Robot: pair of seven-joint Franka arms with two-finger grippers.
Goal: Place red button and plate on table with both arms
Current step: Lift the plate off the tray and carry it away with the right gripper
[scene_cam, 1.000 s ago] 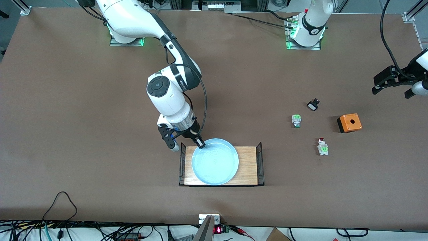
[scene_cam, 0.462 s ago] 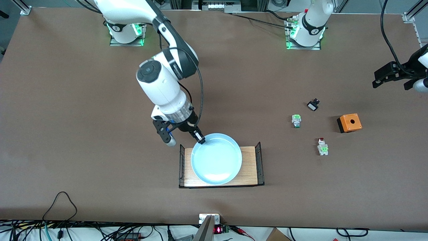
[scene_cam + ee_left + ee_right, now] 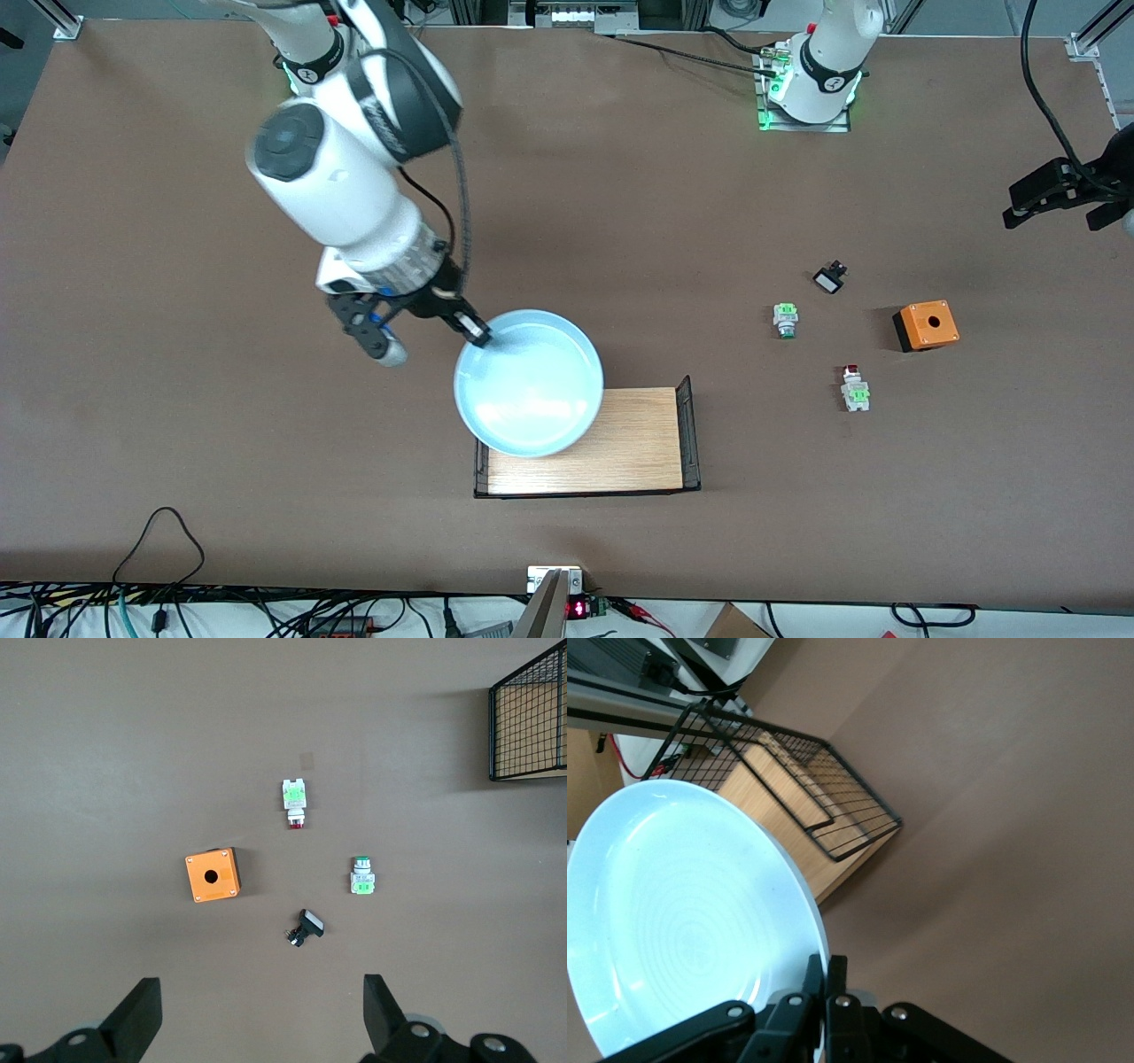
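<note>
My right gripper (image 3: 478,334) is shut on the rim of the light-blue plate (image 3: 530,383) and holds it in the air, partly over the right arm's end of the wooden tray (image 3: 611,443). The right wrist view shows the plate (image 3: 682,912) pinched between the fingers (image 3: 826,979). The red button (image 3: 854,387) lies on the brown table (image 3: 221,399) toward the left arm's end. It also shows in the left wrist view (image 3: 294,801). My left gripper (image 3: 1067,190) is open and empty, high over the table's edge at the left arm's end; its own view (image 3: 257,1014) shows the jaws wide apart.
A green-capped switch (image 3: 785,319), a small black-and-white part (image 3: 829,279) and an orange box (image 3: 926,325) lie near the red button, all farther from the front camera than it. The tray has black wire ends (image 3: 687,430).
My right gripper has lifted the plate off the wooden tray and carried it up and toward the right arm's end. My left gripper has drifted slightly toward the table's edge.
</note>
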